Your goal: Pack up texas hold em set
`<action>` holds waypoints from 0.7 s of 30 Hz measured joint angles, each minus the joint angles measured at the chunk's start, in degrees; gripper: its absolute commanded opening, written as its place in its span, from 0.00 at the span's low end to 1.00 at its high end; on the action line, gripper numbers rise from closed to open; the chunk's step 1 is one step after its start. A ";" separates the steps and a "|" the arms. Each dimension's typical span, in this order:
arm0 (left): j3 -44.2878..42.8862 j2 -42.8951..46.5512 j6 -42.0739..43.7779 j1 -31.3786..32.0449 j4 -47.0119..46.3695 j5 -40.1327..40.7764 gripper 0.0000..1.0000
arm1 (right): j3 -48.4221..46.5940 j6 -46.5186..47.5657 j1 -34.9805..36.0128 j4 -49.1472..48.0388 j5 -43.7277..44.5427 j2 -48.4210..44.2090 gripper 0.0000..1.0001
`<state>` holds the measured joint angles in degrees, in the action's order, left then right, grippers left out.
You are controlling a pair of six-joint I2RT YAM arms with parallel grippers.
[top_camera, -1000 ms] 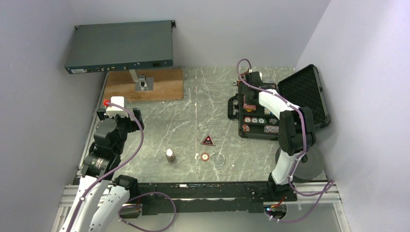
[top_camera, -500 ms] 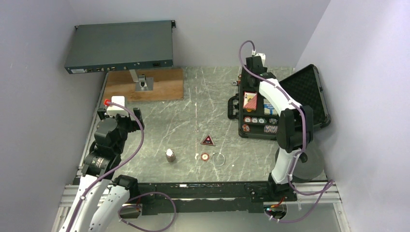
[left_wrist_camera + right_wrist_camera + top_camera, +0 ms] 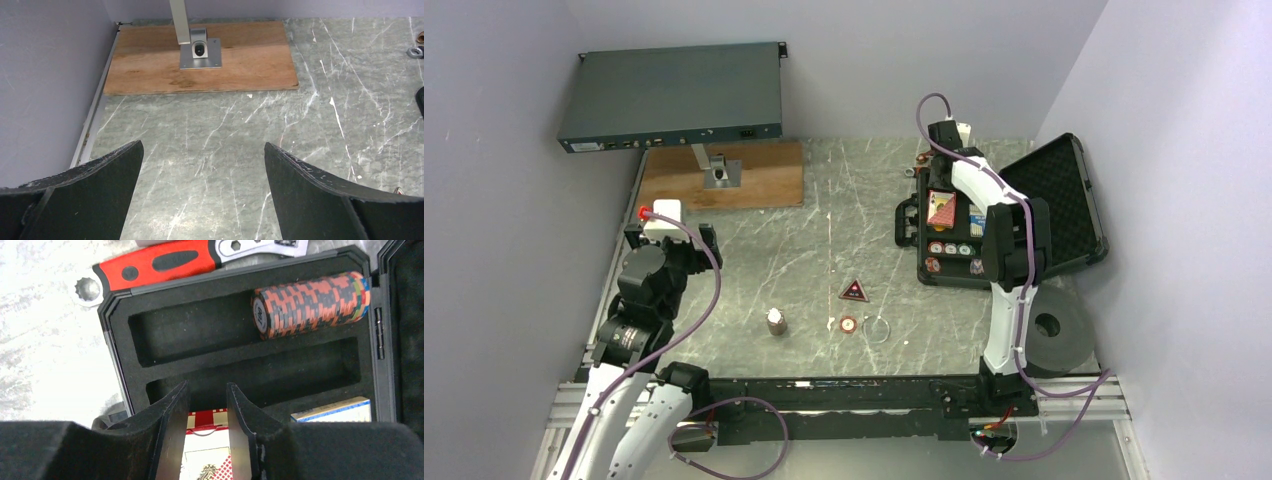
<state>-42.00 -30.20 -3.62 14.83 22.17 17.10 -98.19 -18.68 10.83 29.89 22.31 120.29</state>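
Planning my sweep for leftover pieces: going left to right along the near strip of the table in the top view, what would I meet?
small brown cylinder → round red-and-white chip → clear ring → dark grey roll

Robot lab test cell. Marble-pattern table (image 3: 774,260) boxed in on three sides by plain lilac-grey walls (image 3: 504,150); two robot arms (image 3: 1014,260) bolted to a metal rail (image 3: 844,385) at the near edge; rack-style electronics unit (image 3: 674,95) on a metal post (image 3: 699,157) over a plywood board (image 3: 764,180); purple cables (image 3: 715,275) loose along the arms
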 measured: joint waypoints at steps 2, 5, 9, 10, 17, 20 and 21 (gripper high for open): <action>0.00 0.15 0.00 0.00 -0.02 -0.26 0.97 | 1.11 -0.46 0.00 -0.04 -0.22 -0.37 0.35; 0.00 0.15 0.00 0.00 -0.02 -0.50 0.97 | 3.21 -0.85 0.00 -0.79 -0.39 -1.31 0.34; 0.00 0.22 0.00 0.00 -0.02 -0.72 0.97 | 5.11 -1.20 0.02 -1.33 -0.74 -2.82 0.34; 0.00 0.26 -0.02 0.00 -0.02 -0.72 0.97 | 5.62 -1.29 0.02 -1.49 -0.92 -3.13 0.33; 0.00 0.48 0.00 0.00 -0.02 -0.74 0.97 | 8.28 -1.49 0.09 -2.60 -2.10 -4.44 0.33; 0.00 0.48 0.00 0.00 -0.02 -0.74 0.97 | 9.57 -1.49 0.11 -3.08 -2.60 -5.29 0.33; 0.00 0.48 0.00 0.00 -0.02 -0.74 0.97 | 9.92 -1.46 0.13 -3.43 -2.84 -5.53 0.33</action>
<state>-42.00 -29.71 -3.62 14.83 22.15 16.36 -88.27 -20.14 10.96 26.46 19.46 114.76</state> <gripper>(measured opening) 0.972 0.331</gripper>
